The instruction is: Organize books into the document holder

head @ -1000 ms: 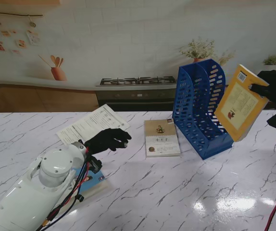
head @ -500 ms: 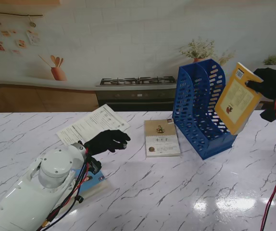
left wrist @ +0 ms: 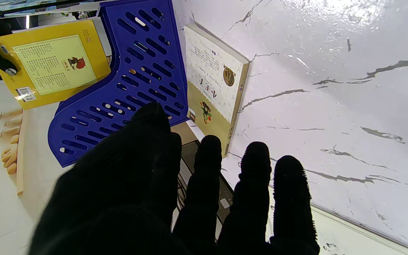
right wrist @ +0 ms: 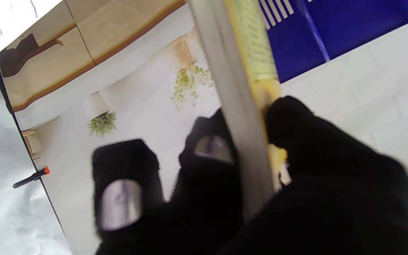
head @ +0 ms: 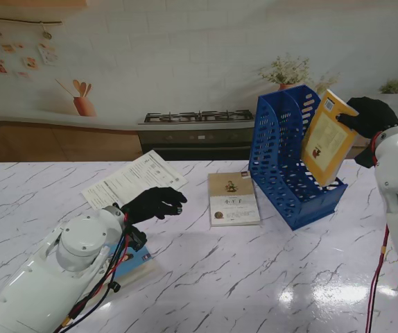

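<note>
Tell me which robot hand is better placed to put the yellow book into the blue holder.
Right: the right robot hand already grips the yellow book beside the blue holder; the left robot hand is open, farther away.

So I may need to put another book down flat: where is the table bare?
Bare marble table stretches nearer to me than the beige book and blue document holder, across to the right edge. Crowded: the left, with the paper sheet, left hand and arm.
</note>
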`<action>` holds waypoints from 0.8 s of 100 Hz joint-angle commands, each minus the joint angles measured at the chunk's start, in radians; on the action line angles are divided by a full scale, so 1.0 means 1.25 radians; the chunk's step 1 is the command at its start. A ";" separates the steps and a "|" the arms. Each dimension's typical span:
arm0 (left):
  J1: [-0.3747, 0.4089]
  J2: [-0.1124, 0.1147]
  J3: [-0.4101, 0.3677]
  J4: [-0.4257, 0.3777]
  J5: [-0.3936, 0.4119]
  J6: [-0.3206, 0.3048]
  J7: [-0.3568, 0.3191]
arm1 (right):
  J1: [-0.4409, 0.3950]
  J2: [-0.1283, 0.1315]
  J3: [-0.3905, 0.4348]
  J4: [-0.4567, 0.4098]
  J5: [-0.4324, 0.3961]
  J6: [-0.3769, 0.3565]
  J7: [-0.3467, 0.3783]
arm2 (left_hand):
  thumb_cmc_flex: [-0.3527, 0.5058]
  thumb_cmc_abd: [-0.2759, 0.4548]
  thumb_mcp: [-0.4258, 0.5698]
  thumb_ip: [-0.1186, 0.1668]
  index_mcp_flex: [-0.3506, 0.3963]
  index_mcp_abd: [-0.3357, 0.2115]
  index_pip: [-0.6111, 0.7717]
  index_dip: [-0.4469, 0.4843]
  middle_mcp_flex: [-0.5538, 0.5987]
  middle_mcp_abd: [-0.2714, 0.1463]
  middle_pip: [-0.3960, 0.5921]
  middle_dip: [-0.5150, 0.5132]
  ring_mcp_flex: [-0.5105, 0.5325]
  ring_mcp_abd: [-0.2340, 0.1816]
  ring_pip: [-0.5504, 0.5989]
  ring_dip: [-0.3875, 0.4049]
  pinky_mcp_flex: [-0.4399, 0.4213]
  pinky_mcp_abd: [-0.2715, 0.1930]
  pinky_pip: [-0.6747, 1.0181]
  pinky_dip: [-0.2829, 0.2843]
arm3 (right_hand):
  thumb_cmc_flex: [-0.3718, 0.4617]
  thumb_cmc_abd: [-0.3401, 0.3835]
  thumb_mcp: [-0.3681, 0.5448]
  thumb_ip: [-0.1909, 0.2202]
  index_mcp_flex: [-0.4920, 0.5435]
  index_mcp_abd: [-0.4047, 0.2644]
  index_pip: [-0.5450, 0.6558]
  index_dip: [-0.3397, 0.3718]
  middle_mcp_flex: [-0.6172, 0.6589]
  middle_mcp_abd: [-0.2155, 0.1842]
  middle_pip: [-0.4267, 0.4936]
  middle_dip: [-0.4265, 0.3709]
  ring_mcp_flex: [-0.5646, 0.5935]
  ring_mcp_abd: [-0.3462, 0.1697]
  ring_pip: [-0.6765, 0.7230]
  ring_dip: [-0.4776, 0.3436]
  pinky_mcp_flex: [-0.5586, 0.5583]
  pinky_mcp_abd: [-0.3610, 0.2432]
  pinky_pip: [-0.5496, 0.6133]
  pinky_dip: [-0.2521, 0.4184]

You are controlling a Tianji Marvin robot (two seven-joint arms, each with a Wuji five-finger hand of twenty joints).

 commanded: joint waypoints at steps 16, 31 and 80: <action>-0.003 -0.005 0.003 0.011 -0.010 -0.008 -0.011 | 0.054 -0.016 -0.045 0.076 -0.003 -0.023 -0.039 | 0.001 0.020 -0.015 0.019 0.001 -0.015 0.010 0.013 -0.005 -0.022 -0.002 -0.008 -0.008 -0.013 -0.011 0.001 -0.009 -0.008 -0.024 -0.008 | 0.173 0.152 0.119 0.041 0.038 -0.295 0.323 0.070 -0.021 -0.058 0.014 0.010 0.044 -0.089 -0.005 -0.009 0.032 -0.262 0.109 -0.001; -0.004 -0.005 0.003 0.012 -0.011 -0.005 -0.013 | 0.077 -0.018 -0.062 0.132 -0.007 -0.049 -0.064 | 0.001 0.021 -0.016 0.018 0.001 -0.015 0.010 0.013 -0.005 -0.023 -0.002 -0.008 -0.008 -0.015 -0.011 0.001 -0.009 -0.009 -0.025 -0.008 | 0.173 0.152 0.118 0.040 0.039 -0.298 0.325 0.068 -0.020 -0.061 0.014 0.007 0.045 -0.088 -0.006 -0.010 0.032 -0.260 0.108 0.000; -0.002 -0.002 0.002 0.005 -0.001 0.001 -0.018 | 0.079 -0.021 -0.093 0.210 0.006 -0.080 -0.089 | 0.002 0.024 -0.019 0.018 0.001 -0.016 0.013 0.014 -0.006 -0.023 -0.001 -0.007 -0.009 -0.014 -0.011 0.001 -0.010 -0.009 -0.024 -0.009 | 0.170 0.150 0.117 0.041 0.038 -0.302 0.323 0.058 -0.019 -0.070 0.006 -0.001 0.044 -0.079 -0.017 -0.015 0.030 -0.250 0.097 -0.001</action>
